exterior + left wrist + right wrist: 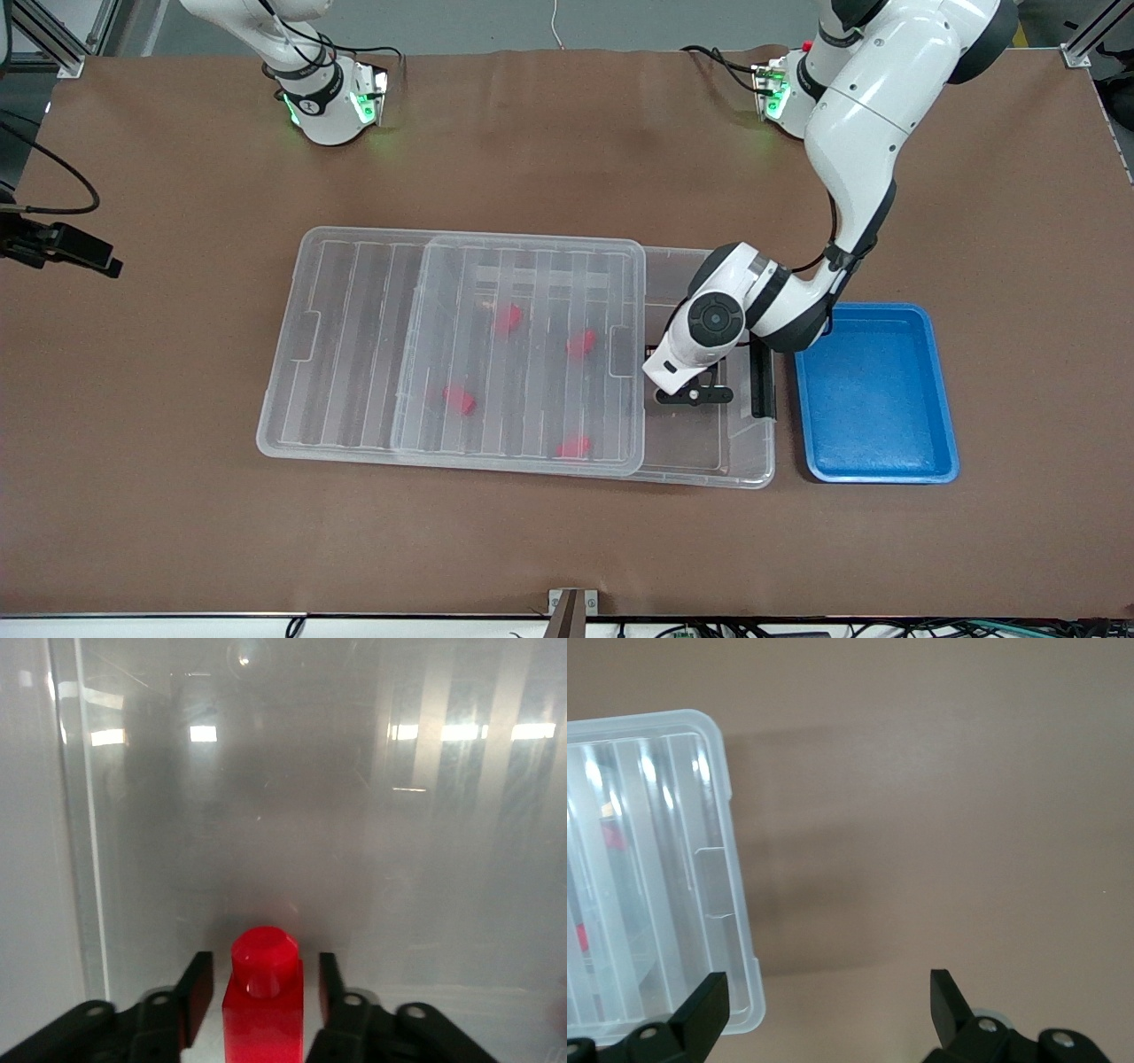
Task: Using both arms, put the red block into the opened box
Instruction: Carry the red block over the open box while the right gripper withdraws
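Jaws of my left gripper point(257, 992) stand just parted beside the red block point(263, 997) inside the box point(709, 465); lifting askew could knock it. My right gripper point(824, 1010) waits, spread wide.

The small glossy red plastic block point(263, 1001) shines smoothly. The large clear plastic box point(709, 443) and its ribbed translucent lid point(354, 354) gleam; the brown table covering point(177, 532) looks matt.

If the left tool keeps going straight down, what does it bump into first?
Probably the clear floor of the box. The left tool points down into its uncovered end, with the red block standing between its parted fingers, so that block is likely already on the floor.
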`<action>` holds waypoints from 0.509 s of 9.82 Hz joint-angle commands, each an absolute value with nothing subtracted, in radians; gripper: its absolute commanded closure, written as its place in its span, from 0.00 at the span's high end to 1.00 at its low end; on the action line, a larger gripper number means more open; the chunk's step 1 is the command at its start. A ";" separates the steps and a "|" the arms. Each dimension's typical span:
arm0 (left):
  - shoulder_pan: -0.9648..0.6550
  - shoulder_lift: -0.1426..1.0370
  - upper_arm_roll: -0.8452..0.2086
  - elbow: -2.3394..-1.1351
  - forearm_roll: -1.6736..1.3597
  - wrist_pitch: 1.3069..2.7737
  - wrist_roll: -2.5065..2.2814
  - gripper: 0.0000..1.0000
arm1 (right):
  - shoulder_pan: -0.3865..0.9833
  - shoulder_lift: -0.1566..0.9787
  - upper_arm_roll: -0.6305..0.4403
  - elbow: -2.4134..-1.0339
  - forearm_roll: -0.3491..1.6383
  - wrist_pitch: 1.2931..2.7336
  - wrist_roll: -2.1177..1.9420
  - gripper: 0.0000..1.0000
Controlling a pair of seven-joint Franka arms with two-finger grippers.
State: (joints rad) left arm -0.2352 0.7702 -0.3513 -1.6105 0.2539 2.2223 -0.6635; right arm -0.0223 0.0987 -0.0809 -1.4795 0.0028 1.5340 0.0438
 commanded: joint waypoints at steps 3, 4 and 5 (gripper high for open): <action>-0.230 0.698 -0.360 -1.618 0.261 2.212 -0.675 1.00 | -0.068 -0.066 -0.057 -1.697 0.021 1.645 -0.020 1.00; -0.227 0.671 -0.360 -1.618 0.261 2.166 -0.670 1.00 | -0.067 -0.061 -0.057 -1.659 0.020 1.619 -0.020 1.00; -0.226 0.631 -0.360 -1.618 0.259 2.133 -0.666 1.00 | -0.066 -0.042 -0.057 -1.608 0.018 1.608 -0.021 1.00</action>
